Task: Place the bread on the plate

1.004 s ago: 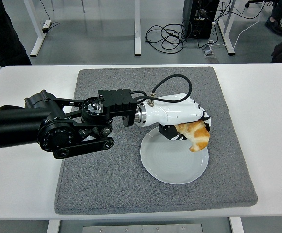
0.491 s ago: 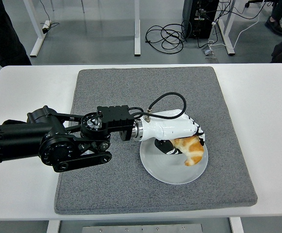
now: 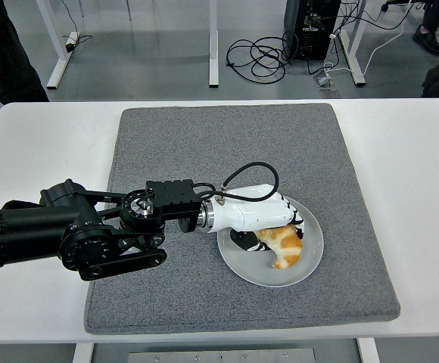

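Head view: left hand (image 3: 269, 227) grips the golden-brown, white-streaked bread (image 3: 282, 243), curved and resting on the plate (image 3: 310, 261).

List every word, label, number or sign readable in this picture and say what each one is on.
None can be read.
The left hand, the bread, the plate, the grey mat and the white table show no print.
The black box on the floor behind the table bears no label that can be made out at this size.
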